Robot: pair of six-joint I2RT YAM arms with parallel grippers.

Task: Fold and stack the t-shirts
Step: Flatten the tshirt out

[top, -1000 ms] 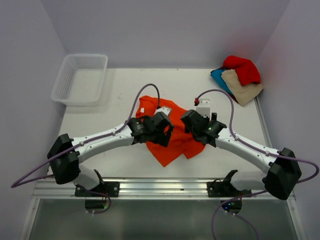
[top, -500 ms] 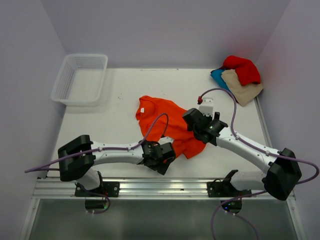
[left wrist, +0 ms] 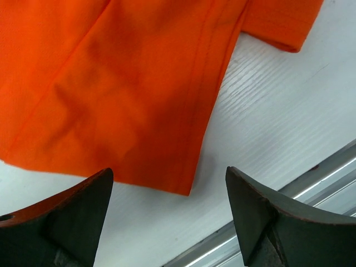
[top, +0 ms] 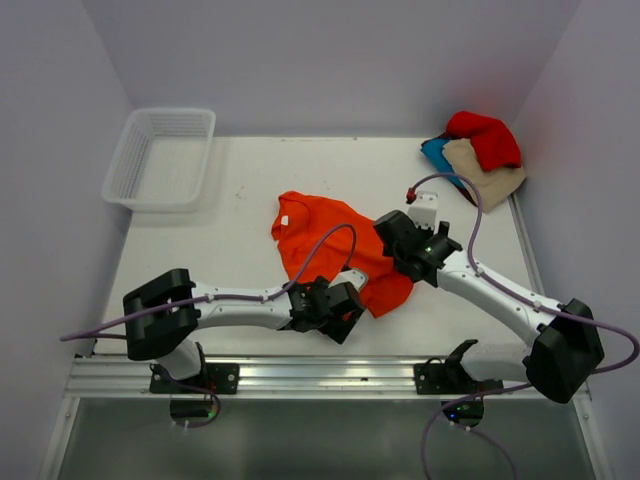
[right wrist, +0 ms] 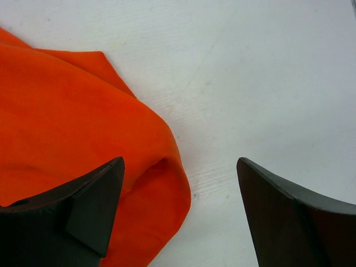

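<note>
Orange t-shirt (top: 320, 230) (rumpled), left arm (top: 240, 305) at hem, right arm (top: 490, 290) beside, jaws open.

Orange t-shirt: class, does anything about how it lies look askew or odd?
Yes: the orange t-shirt lies rumpled and diagonal, one edge curled over beside the right end effector, not spread flat.

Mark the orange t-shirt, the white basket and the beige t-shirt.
orange t-shirt (top: 305, 220), top external view, cloth beside the collar.
white basket (top: 160, 158), top external view, bare mesh floor.
beige t-shirt (top: 481, 167), top external view, middle of the cloth.
</note>
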